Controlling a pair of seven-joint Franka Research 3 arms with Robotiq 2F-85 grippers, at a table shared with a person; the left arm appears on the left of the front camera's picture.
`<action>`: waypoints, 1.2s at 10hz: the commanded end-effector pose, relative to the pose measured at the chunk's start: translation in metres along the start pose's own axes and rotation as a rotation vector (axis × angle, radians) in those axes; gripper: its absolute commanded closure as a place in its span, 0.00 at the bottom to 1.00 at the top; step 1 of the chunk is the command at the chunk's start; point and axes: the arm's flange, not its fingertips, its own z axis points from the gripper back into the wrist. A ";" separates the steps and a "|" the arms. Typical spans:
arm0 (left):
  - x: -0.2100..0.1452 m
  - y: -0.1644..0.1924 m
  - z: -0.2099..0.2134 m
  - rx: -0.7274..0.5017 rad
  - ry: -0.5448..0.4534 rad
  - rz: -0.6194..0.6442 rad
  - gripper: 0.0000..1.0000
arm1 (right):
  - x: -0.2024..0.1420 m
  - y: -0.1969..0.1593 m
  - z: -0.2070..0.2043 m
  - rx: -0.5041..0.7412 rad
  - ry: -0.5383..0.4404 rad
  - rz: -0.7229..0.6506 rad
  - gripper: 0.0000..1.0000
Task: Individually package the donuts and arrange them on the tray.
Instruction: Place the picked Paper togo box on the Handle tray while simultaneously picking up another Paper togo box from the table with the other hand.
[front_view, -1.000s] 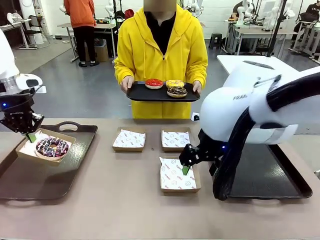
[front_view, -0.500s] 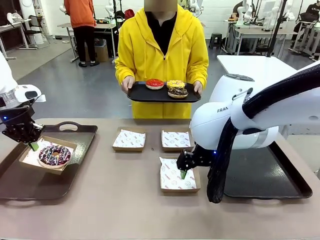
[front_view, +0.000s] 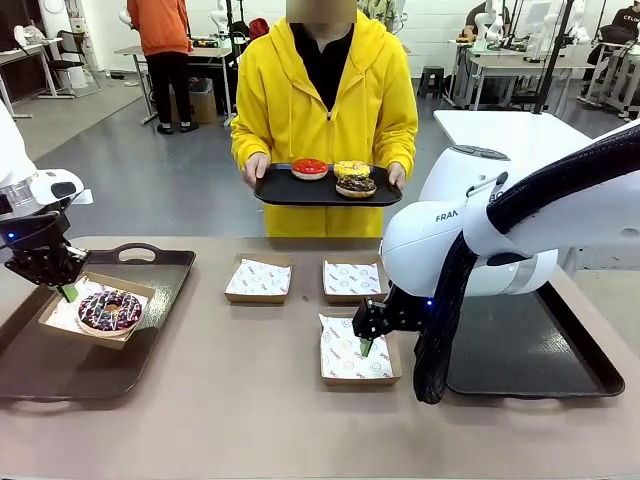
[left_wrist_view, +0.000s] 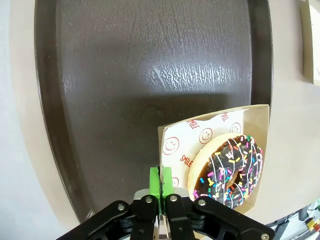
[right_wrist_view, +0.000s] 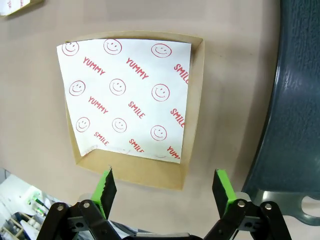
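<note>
A dark purple sprinkled donut (front_view: 108, 310) (left_wrist_view: 230, 170) lies in a paper-lined cardboard box (front_view: 62, 318) (left_wrist_view: 175, 142) above the dark left tray (front_view: 90, 365) (left_wrist_view: 125, 75). My left gripper (front_view: 63, 288) (left_wrist_view: 161, 186) is shut on that box's rim at its corner. My right gripper (front_view: 365, 345) (right_wrist_view: 165, 186) hangs open just above the near edge of an empty lined box (front_view: 355, 355) (right_wrist_view: 130, 100). Across the table a person holds a black tray (front_view: 280, 190) with a red donut (front_view: 309, 167), a yellow-crumbed donut (front_view: 351, 167) and a chocolate donut (front_view: 354, 184).
Two more empty lined boxes (front_view: 259, 279) (front_view: 352, 279) sit at mid-table. A second dark tray (front_view: 540, 355) (right_wrist_view: 295, 100) lies to the right, partly behind my right arm. Bare tabletop runs along the front edge.
My left gripper came down and lowered the boxed sprinkled donut toward the left tray. My right arm shifted a little left over the empty box.
</note>
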 end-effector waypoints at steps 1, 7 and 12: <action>0.000 -0.004 -0.001 -0.013 -0.028 0.005 0.99 | -0.003 0.001 -0.001 -0.050 -0.061 -0.075 0.00; -0.025 -0.007 -0.012 0.019 -0.105 0.066 0.99 | 0.005 0.006 -0.014 -0.083 -0.083 -0.216 0.00; -0.032 -0.011 -0.029 0.035 -0.057 0.036 0.99 | 0.024 0.017 -0.019 -0.189 -0.090 -0.193 0.00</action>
